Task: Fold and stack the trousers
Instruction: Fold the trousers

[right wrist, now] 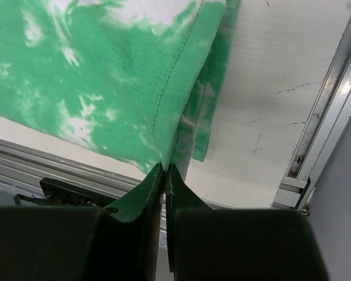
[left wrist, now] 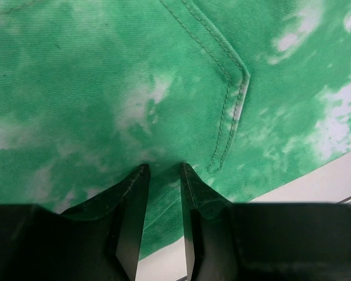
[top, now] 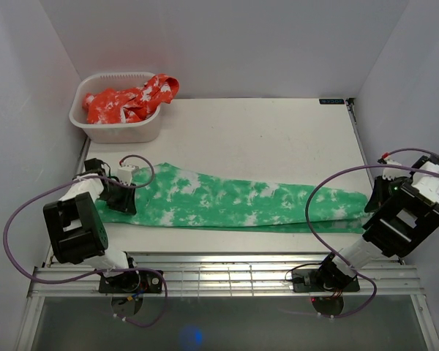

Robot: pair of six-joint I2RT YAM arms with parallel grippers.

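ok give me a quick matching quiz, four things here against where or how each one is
1 green and white tie-dye fabric trousers
2 white plastic basket
3 left hand
4 right hand

a shut on a leg hem
b far left corner of the table, holding orange patterned cloth
c stretched out left to right across the table
d at the wide end of the trousers

Pairs: 1-c, 2-b, 3-d, 4-a
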